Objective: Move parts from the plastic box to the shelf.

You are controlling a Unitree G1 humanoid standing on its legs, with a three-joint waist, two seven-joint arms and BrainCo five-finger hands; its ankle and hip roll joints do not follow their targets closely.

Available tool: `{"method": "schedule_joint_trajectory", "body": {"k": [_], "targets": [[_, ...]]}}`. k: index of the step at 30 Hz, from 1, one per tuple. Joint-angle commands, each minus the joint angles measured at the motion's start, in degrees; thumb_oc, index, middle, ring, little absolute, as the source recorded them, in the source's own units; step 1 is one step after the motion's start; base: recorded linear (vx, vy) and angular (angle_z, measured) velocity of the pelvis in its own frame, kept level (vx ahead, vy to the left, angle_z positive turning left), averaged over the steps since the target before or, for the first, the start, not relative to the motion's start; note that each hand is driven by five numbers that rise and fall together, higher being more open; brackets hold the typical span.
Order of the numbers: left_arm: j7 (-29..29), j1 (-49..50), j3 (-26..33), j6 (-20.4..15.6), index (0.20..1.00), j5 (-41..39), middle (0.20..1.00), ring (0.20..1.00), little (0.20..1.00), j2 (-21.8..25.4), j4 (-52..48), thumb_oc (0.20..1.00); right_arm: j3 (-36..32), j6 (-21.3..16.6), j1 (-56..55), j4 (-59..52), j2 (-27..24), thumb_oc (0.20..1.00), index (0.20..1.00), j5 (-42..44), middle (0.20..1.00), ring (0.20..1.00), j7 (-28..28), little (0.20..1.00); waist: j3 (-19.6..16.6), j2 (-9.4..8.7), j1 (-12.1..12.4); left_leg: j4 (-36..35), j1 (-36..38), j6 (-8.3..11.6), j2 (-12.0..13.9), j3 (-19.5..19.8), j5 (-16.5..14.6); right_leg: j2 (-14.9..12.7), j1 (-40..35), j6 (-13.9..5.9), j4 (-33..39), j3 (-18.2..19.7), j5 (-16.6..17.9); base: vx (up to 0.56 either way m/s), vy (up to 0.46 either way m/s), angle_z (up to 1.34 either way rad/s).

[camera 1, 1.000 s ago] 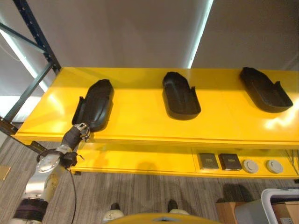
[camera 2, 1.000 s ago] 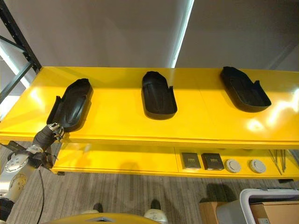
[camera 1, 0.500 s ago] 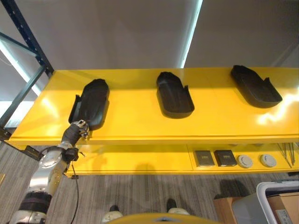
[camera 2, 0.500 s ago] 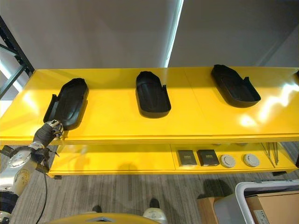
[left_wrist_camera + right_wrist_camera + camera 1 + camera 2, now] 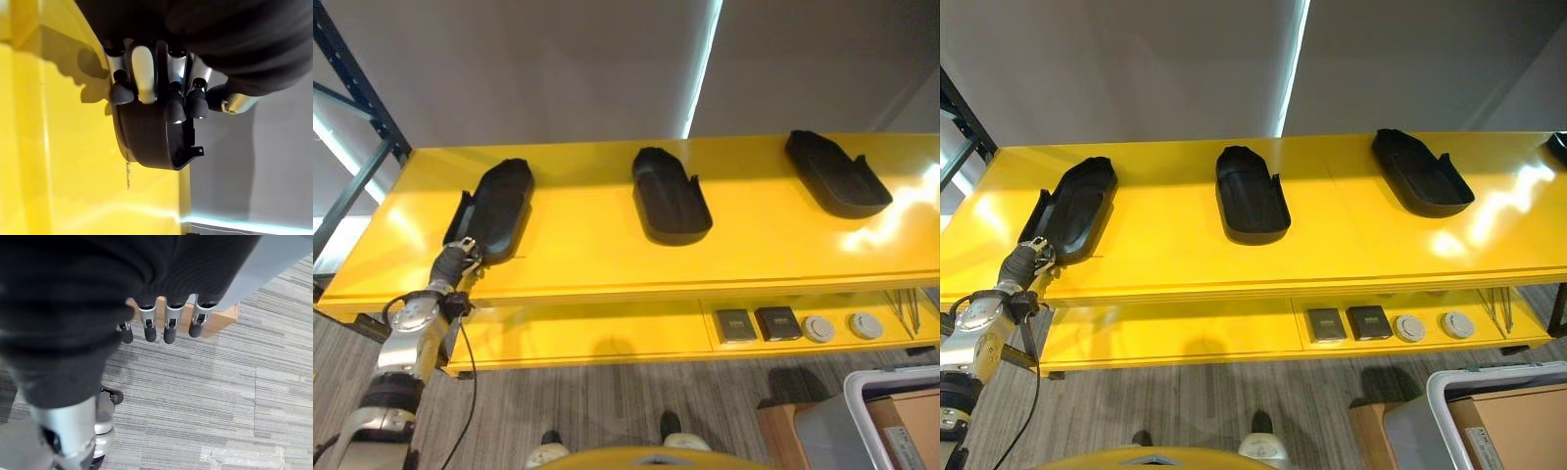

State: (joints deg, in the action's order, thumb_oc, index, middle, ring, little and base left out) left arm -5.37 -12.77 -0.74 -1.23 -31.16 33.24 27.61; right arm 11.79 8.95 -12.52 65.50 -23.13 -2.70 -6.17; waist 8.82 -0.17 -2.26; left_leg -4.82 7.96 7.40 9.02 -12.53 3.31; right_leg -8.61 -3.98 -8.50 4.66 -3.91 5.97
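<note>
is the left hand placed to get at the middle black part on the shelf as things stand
Probably not from here. The left hand sits at the near end of the leftmost black part, and bare yellow shelf separates it from the middle black part. Nothing blocks the way; the arm would need to shift right.

Left robot hand [image 5: 460, 257] reaches forward, fingers [image 5: 143, 73] closed.

Three black, shoe-shaped moulded parts lie hollow side up, well apart in a row on the yellow shelf [image 5: 607, 245]: left part [image 5: 495, 208], middle part [image 5: 670, 194] and right part [image 5: 835, 173].
</note>
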Motion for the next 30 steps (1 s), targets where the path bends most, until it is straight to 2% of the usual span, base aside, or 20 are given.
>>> {"method": "schedule_joint_trajectory", "body": {"k": [1, 7, 12, 13, 14, 18, 19, 20, 21, 22, 27, 28, 29, 30], "targets": [[1.44, -4.57, -1.26, -0.16, 0.2, 1.48, 0.2, 0.2, 0.2, 2.59, 4.4, 0.2, 2.56, 0.56, 2.14, 0.32, -1.57, 1.0, 1.0, -2.4, 1.0, 1.0, -0.52, 1.0, 1.39, -0.9, -1.07, 8.45, -5.16, -2.79, 1.86, 1.43, -3.11, -3.17, 1.78, -2.67, -7.48, 0.08, -4.27, 0.0, 0.0, 0.0], [1.09, -5.58, -1.75, -0.27, 0.2, 1.35, 0.2, 0.2, 0.2, 2.03, 5.35, 0.2, 2.87, 0.47, 2.28, 0.36, -1.43, 1.0, 1.0, -2.29, 1.0, 1.0, -0.5, 1.0, 1.39, -1.03, -1.29, 8.43, -5.04, -2.72, 2.03, 1.32, -3.1, -3.04, 1.67, -2.6, -7.42, 0.2, -4.37, 0.0, 0.0, 0.0], [-0.82, -5.1, -1.99, -2.33, 0.2, 0.66, 0.2, 0.2, 0.2, 1.66, 3.26, 0.2, 2.86, 0.27, 2.47, 0.75, -1.0, 1.0, 1.0, -2.34, 1.0, 1.0, -0.44, 1.0, 1.5, -1.08, -1.09, 8.43, -5.0, -2.77, 2.0, 1.36, -3.16, -3.0, 1.51, -2.55, -7.3, 0.13, -4.37, 0.0, 0.0, 0.0], [-2.55, -4.41, -1.76, -4.28, 0.947, 0.15, 0.947, 0.947, 0.947, 1.64, -0.37, 0.947, 2.53, -0.06, 2.49, 0.98, -0.62, 1.0, 1.0, -2.39, 1.0, 1.0, -0.32, 1.0, 1.56, -1.12, -0.86, 8.32, -4.89, -2.8, 1.91, 1.5, -3.25, -3.01, 1.35, -2.51, -7.15, 0.04, -4.33, 0.0, 0.0, 0.0], [-2.56, -4.29, -1.72, -4.07, 1.0, -0.01, 1.0, 1.0, 1.0, 1.66, -1.32, 1.0, 2.48, -0.08, 2.49, 1.02, -0.55, 1.0, 1.0, -2.39, 1.0, 1.0, -0.28, 1.0, 1.56, -1.13, -0.8, 8.29, -4.86, -2.82, 1.89, 1.55, -3.27, -3.01, 1.3, -2.49, -7.12, 0.01, -4.33, 0.0, 0.0, 0.0], [-6.43, -2.13, -0.52, -4.63, 1.0, -2.8, 1.0, 1.0, 1.0, 1.31, -13.51, 1.0, 1.61, -0.4, 2.76, 1.56, 0.51, 1.0, 1.0, -1.84, 1.0, 1.0, 0.18, 1.0, 1.41, -1.04, 0.15, 7.88, -4.46, -2.83, 1.74, 2.09, -3.48, -3.14, 0.56, -2.31, -6.58, -0.64, -4.28, -0.01, -0.007, 0.0], [-8.63, -1.21, -0.12, -5.71, 1.0, -4.68, 1.0, 1.0, 1.0, 1.07, -17.3, 1.0, 1.19, -0.43, 2.75, 1.52, 0.95, 1.0, 1.0, -1.81, 1.0, 1.0, 0.28, 1.0, 1.3, -0.97, 0.52, 7.73, -4.3, -2.86, 1.65, 2.29, -3.55, -3.14, 0.29, -2.23, -6.42, -0.82, -4.28, 0.0, 0.0, 0.0], [-9.02, -1.02, 0.0, -5.91, 1.0, -4.85, 1.0, 1.0, 1.0, 1.03, -17.86, 1.0, 1.19, -0.38, 2.74, 1.5, 0.99, 1.0, 1.0, -1.78, 1.0, 1.0, 0.29, 1.0, 1.27, -0.96, 0.55, 7.71, -4.26, -2.86, 1.64, 2.32, -3.56, -3.14, 0.21, -2.21, -6.36, -0.86, -4.28, 0.0, 0.0, 0.0], [-12.52, -0.02, 0.7, -6.59, 1.0, -7.95, 1.0, 1.0, 1.0, 0.67, -22.02, 1.0, 0.87, -0.35, 2.87, 1.71, 1.39, 1.0, 1.0, -1.84, 1.0, 1.0, 0.25, 1.0, 1.07, -0.88, 0.97, 7.56, -4.1, -2.8, 1.58, 2.54, -3.64, -3.13, -0.11, -2.11, -6.14, -1.1, -4.31, 0.0, 0.0, 0.0], [-13.5, 1.01, 1.22, -5.74, 1.0, -10.24, 1.0, 1.0, 1.0, 0.21, -25.13, 1.0, 0.6, -0.21, 2.98, 1.81, 1.64, 1.0, 1.0, -1.97, 1.0, 1.0, 0.28, 1.0, 0.91, -0.81, 1.26, 7.41, -3.96, -2.74, 1.52, 2.68, -3.64, -3.1, -0.39, -2.02, -5.91, -1.27, -4.28, 0.0, 0.0, 0.0], [-23.66, 6.7, 1.94, 3.1, 1.0, -15.47, 1.0, 1.0, 1.0, -2.51, -32.35, 1.0, 0.52, 1.85, 3.68, 1.13, 3.08, 1.0, 1.0, -2.1, 1.0, 1.0, 1.9, 1.0, -0.26, -0.27, 2.84, 6.4, -3.36, -2.48, 1.41, 3.14, -3.26, -2.89, -1.51, -1.64, -4.57, -2.15, -3.79, -0.05, -0.016, 0.05], [-26.13, 8.06, 1.89, 6.44, 1.0, -16.69, 1.0, 1.0, 1.0, -2.75, -33.11, 1.0, 0.48, 2.41, 3.95, 0.93, 3.06, 1.0, 1.0, -1.67, 1.0, 1.0, 2.04, 1.0, -0.55, -0.08, 3.27, 6.1, -3.24, -2.45, 1.36, 3.22, -3.14, -2.86, -1.76, -1.61, -4.1, -2.48, -3.56, -0.13, -0.022, 0.1], [-31.28, 12.43, 1.97, 13.53, 1.0, -24.18, 1.0, 1.0, 1.0, -3.44, -33.63, 1.0, 0.12, 2.4, 4.38, 1.64, 2.84, 1.0, 1.0, -0.36, 1.0, 1.0, 2.34, 1.0, -1.05, 0.26, 4.32, 5.28, -2.78, -2.27, 1.25, 3.25, -2.87, -2.84, -2.26, -1.56, -3.0, -3.44, -2.88, -0.12, -0.02, 0.09], [-33.43, 13.53, 2.09, 16.13, 1.0, -26.16, 1.0, 1.0, 1.0, -4.23, -32.81, 1.0, 0.03, 1.95, 4.35, 2.12, 2.73, 1.0, 1.0, -0.05, 1.0, 1.0, 2.4, 1.0, -1.2, 0.3, 4.58, 5.18, -2.74, -2.15, 1.24, 3.2, -2.8, -2.81, -2.29, -1.59, -2.78, -3.61, -2.7, -0.11, -0.021, 0.08]]}}
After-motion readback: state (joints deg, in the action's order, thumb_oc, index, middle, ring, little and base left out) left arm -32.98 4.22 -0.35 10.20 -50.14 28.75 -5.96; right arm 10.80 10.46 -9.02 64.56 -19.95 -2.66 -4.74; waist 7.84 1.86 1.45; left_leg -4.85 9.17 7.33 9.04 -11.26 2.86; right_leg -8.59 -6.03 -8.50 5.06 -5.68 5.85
